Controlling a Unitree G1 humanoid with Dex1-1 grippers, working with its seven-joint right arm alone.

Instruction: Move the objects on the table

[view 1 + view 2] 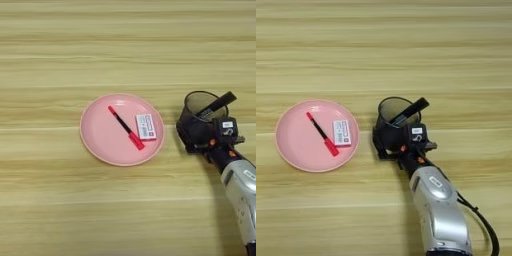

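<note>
End effector at the black mesh cup, pink plate with eraser and pen off to its left.

The black two-fingered end effector on the silver forearm sits against the near side of the black wire-mesh cylindrical pen cup; whether it clasps the cup cannot be told. A slim black marker leans inside the cup, its end jutting past the rim to the upper right. Well to the left, apart from the cup, a round pink plate rests on the light wood-grain surface, carrying a small white rectangular eraser with a red-printed label and, just beside it, a slim red-and-black pen lying diagonally. The right eye view shows the whole forearm and a black cable; the left eye view cuts the forearm at the edge.
</note>
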